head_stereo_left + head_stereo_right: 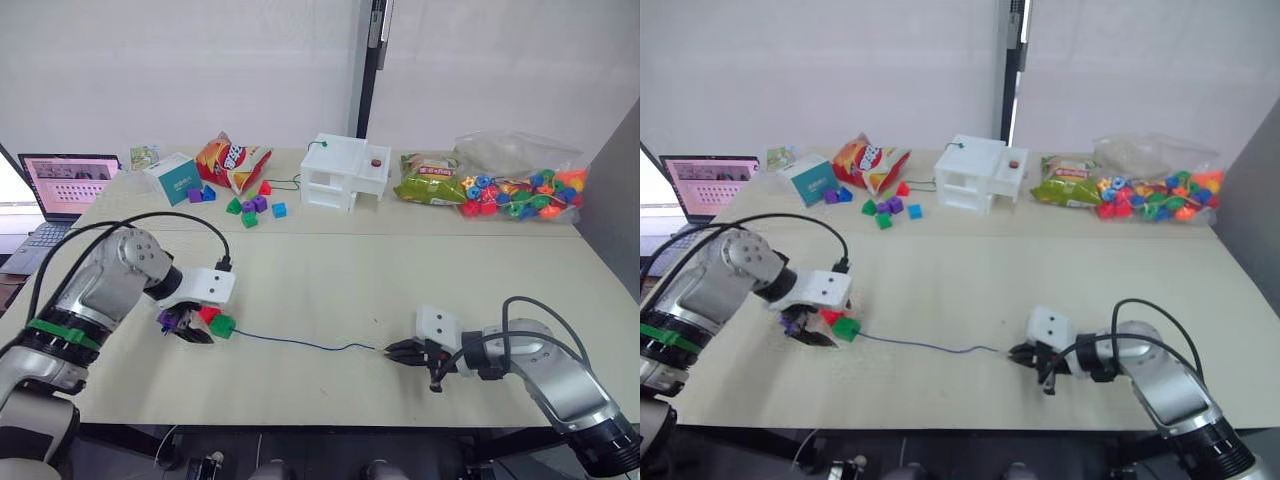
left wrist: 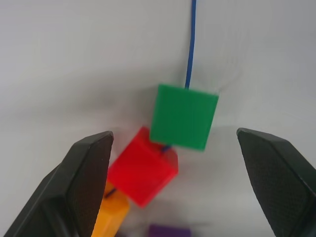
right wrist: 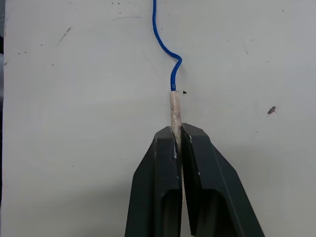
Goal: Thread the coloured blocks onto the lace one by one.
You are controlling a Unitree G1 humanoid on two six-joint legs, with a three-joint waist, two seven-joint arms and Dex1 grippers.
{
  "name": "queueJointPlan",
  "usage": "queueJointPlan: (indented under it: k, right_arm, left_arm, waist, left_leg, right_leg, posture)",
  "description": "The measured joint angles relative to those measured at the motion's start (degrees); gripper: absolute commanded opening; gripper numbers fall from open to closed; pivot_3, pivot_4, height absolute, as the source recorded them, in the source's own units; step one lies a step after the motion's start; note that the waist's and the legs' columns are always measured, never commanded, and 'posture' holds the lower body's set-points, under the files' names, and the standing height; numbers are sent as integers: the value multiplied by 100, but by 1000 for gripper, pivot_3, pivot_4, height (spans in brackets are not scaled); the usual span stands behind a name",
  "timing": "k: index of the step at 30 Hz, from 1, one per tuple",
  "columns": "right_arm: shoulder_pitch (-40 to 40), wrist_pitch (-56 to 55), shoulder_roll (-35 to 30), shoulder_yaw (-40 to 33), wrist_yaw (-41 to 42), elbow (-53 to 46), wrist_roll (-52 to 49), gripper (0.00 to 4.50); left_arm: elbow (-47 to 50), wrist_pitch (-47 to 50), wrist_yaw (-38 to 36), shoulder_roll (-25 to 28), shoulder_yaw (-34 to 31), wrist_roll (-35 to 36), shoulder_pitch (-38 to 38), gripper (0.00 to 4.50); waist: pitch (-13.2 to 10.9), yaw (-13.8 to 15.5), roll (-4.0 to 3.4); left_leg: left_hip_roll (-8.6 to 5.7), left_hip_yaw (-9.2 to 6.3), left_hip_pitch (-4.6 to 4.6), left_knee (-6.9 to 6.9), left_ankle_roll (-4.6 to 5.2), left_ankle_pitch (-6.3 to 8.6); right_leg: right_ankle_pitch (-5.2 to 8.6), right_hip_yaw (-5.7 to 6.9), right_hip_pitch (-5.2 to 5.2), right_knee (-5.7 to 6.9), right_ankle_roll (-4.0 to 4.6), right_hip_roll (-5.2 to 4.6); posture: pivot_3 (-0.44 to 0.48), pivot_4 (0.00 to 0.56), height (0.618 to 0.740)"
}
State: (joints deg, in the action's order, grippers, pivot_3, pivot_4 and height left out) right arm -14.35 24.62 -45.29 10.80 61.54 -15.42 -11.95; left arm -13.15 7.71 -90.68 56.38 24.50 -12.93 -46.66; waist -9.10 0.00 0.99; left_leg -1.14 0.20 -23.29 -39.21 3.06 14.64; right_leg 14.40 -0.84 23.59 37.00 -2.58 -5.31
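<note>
The dark blue lace (image 1: pixel 300 343) lies across the near part of the table (image 1: pixel 330 270). My right gripper (image 3: pixel 177 136) is shut on the lace's pale stiff tip (image 3: pixel 174 109). At the lace's other end sit the coloured blocks, strung on it: a green block (image 2: pixel 183 116), a red block (image 2: pixel 143 167) and a yellow block (image 2: pixel 109 212), with a purple block (image 2: pixel 169 231) beside them. My left gripper (image 2: pixel 180 163) stands open around the green and red blocks, its fingers (image 2: pixel 89 173) apart from them.
At the back of the table lie mixed small blocks (image 1: pixel 250 208), a snack bag (image 1: pixel 232 160), a white box (image 1: pixel 343 172), a green packet (image 1: pixel 430 185) and a clear bag of beads (image 1: pixel 520 190). A laptop (image 1: pixel 62 190) sits at the left edge.
</note>
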Motion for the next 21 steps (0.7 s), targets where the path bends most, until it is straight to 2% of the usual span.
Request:
queueJointPlan:
  k: [6,14,21]
  right_arm:
    - [86,52,55,7,-114,-141,0,0]
    - [255,246,37,-7,-293,-360,-14,0]
    - [346,358,-77,-44,-298,-486,-58,0]
  left_arm:
    - [113,183,-140,-73,599,-206,-340,4229]
    - [143,128,-73,-441,677,-496,-183,4229]
    - [280,207,8,-502,642,-694,-47,2044]
  waist:
    - [-2,32,3]
    - [-3,31,5]
    - [-2,48,4]
  left_leg:
    - [1,-1,-3,-7,1,1]
    - [2,-1,-6,-9,1,0]
    - [2,-2,18,-12,2,1]
  right_leg:
    - [0,1,-1,0,-1,0]
    - [0,0,2,2,-1,1]
    - [1,0,-23,0,-2,0]
  posture:
    - [0,150,740]
    - [0,150,740]
    - [0,150,740]
